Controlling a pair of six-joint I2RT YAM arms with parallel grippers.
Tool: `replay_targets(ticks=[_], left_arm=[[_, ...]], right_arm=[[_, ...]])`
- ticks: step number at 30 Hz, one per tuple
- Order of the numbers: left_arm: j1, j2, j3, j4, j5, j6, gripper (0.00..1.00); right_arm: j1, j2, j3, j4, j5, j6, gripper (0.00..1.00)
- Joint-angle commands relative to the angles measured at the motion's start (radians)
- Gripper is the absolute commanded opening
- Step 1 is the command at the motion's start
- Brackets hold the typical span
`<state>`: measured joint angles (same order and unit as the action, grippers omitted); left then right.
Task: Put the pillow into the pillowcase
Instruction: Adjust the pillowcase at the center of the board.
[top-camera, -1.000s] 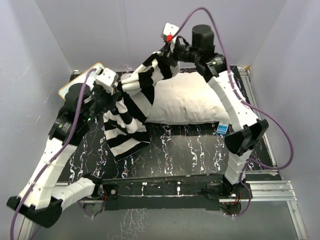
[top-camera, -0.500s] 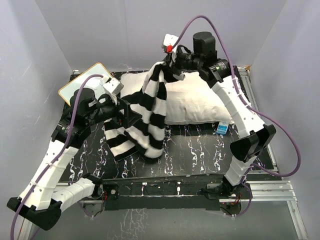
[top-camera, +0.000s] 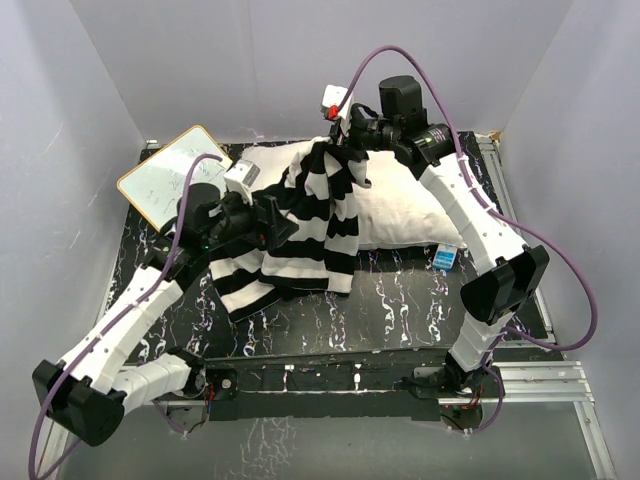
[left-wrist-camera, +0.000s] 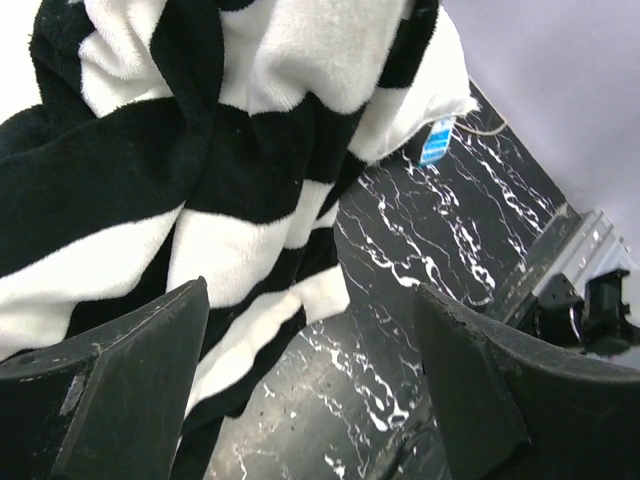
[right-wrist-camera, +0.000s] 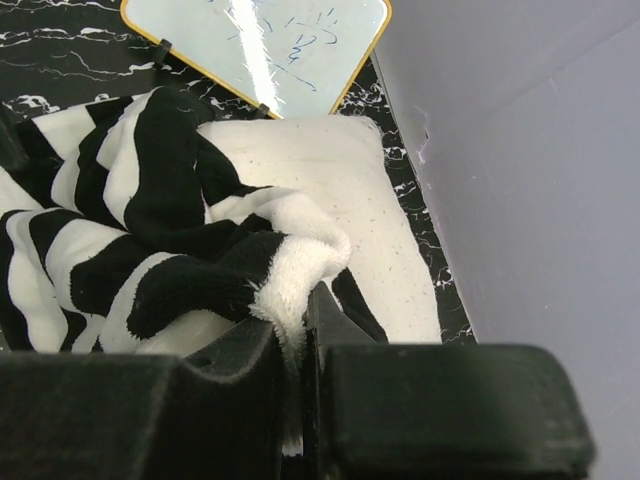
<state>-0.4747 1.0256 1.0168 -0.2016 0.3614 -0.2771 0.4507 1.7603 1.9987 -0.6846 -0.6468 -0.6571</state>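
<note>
Pillow (top-camera: 405, 212) lies flat toward the far side of the table (top-camera: 400, 300), long side running left to right. Plain white, plump. Its right half is bare; its left half is crossed by the pillowcase (top-camera: 300, 225). In the right wrist view the pillow (right-wrist-camera: 390, 240) shows bare beside the cloth, with one corner close to the whiteboard (right-wrist-camera: 260, 40).

Pillowcase: wide black and white stripes, bunched and draped over the pillow, spilling down its near side onto the table. From these views the pillow looks to be under it, not inside it. One edge is lifted above the pillow's far side.

Right gripper (top-camera: 345, 135) holds that lifted edge. In its own camera the right gripper (right-wrist-camera: 300, 312) has its fingers pressed together on a fluffy white hem of the pillowcase (right-wrist-camera: 150, 250).

Left gripper (top-camera: 265, 222) sits at the left side of the cloth heap. In its own camera the left gripper (left-wrist-camera: 310, 300) has its fingers spread wide, nothing pinched; the pillowcase (left-wrist-camera: 200, 170) hangs just beyond them. Whether cloth touches a finger, cannot tell.

Whiteboard (top-camera: 170, 175) lies at the far left corner, yellow-framed. Small blue and white item (top-camera: 447, 258) sits on the table by the pillow's near right corner.
</note>
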Motion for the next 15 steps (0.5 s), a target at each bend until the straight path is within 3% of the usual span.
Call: replay_targets(ticks=[1, 5, 10, 11, 13, 15], left_arm=[[-0.046, 0.046, -0.033, 0.219, -0.140, -0.072, 0.81], [-0.075, 0.171, -0.021, 0.279, -0.144, -0.096, 0.77], [-0.100, 0.278, 0.017, 0.234, -0.298, -0.051, 0.67], [-0.100, 0.280, 0.015, 0.236, -0.304, -0.041, 0.57], [-0.097, 0.267, 0.018, 0.231, -0.295, -0.024, 0.20], [-0.092, 0.224, 0.037, 0.186, -0.305, 0.006, 0.00]], right_arm=[[-0.001, -0.059, 0.000, 0.043, -0.014, -0.003, 0.08], [-0.001, -0.061, 0.005, 0.043, -0.023, 0.006, 0.08], [-0.002, -0.076, 0.003, 0.038, -0.019, 0.003, 0.08], [-0.002, -0.078, 0.002, 0.035, -0.015, 0.000, 0.08], [-0.003, -0.086, 0.001, 0.033, -0.004, -0.006, 0.08], [-0.005, -0.092, 0.000, 0.031, 0.010, -0.010, 0.08]])
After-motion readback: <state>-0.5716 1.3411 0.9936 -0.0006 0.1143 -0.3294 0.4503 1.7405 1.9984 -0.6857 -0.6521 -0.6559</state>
